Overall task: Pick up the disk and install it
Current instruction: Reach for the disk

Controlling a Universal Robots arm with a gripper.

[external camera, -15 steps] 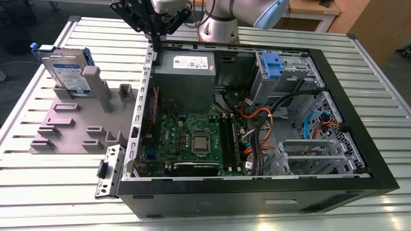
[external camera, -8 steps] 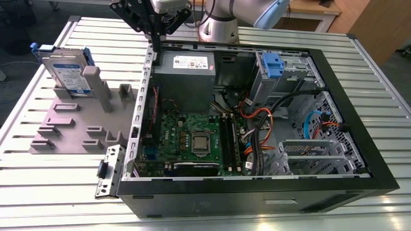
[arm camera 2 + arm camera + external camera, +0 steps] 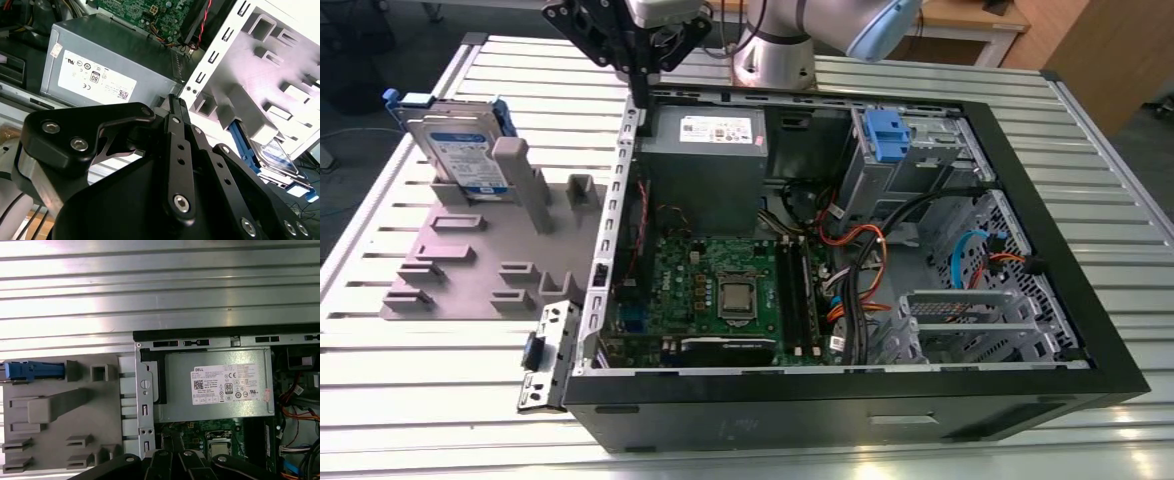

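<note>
1. Surface [image 3: 440, 410]: slatted metal. An open computer case [image 3: 854, 415] is laid on its side on it. A grey holder [image 3: 480, 275] is set just beside the case, on the exterior view's left.
2. Disk [image 3: 460, 150]: silver, framed by a blue bracket. It is stood on edge in a slot at the far end of the holder, untouched and well apart from the gripper. In the first wrist view it is seen edge-on as a blue strip [image 3: 35, 371]. In the second wrist view it is seen past the holder [image 3: 272, 152].
3. Gripper [image 3: 640, 98]: black, hung over the far left corner of the case, above the case wall between the holder and the power supply [image 3: 707, 135]. The fingers [image 3: 176, 115] are drawn narrow together, and nothing is held between them.
4. Power supply: a grey box with a white sticker, seated in the far left corner of the case.
5. Circuit board [image 3: 720, 290]: green, fixed to the case floor on the near side of the power supply.
6. Drive cage [image 3: 921, 150]: metal, in the far right corner of the case, with a blue plastic part [image 3: 887, 135] on it. Orange and black cables [image 3: 854, 250] are run just beside it.
7. Arm base [image 3: 774, 55]: silver, stood beyond the far wall of the case.
</note>
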